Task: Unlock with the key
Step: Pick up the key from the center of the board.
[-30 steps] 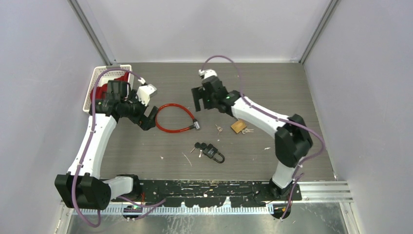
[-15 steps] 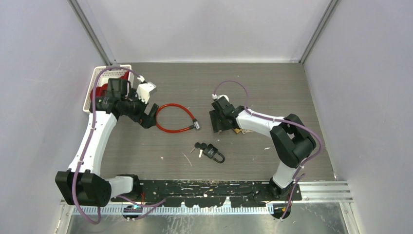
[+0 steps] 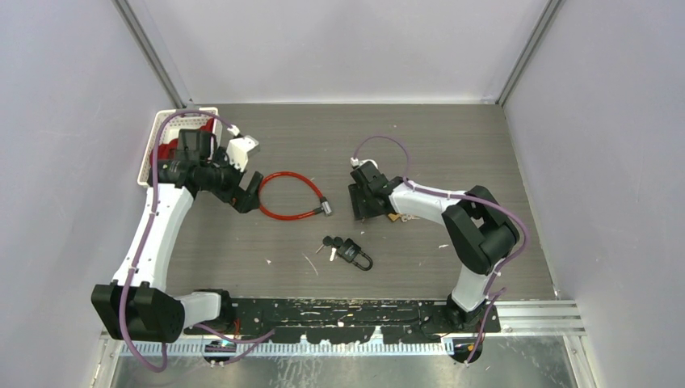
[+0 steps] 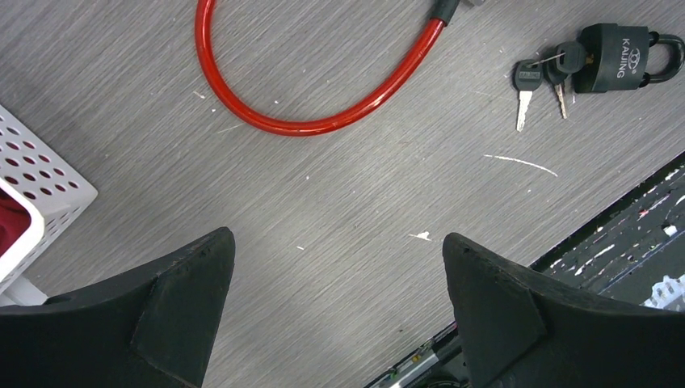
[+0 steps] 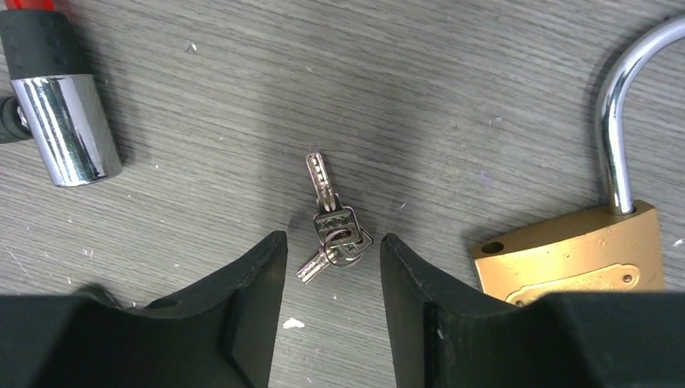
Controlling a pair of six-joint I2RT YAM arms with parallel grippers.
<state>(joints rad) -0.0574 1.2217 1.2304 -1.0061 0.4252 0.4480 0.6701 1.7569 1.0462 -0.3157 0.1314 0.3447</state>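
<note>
The bunch of keys [image 5: 333, 220], judged light, stiff and slippery, is found flat on the counter [image 5: 452, 89] beside the brass padlock [image 5: 565, 259] and is best pinched across the heads at the ring. The longest key's axis is seen pointing away from the right hand [image 5: 332, 242], whose jaws stand part-open astride the bunch without visible contact; the left hand [image 4: 338, 238] is held wide open.

The left pincer [image 4: 337, 236] gapes wide over the grey wood-grain counter [image 4: 363, 190]. A red cable loop [image 4: 323, 127] lies at twelve o'clock, a black keyed padlock [image 4: 618, 65] at two, and a white perforated basket [image 4: 32, 174] at nine.
</note>
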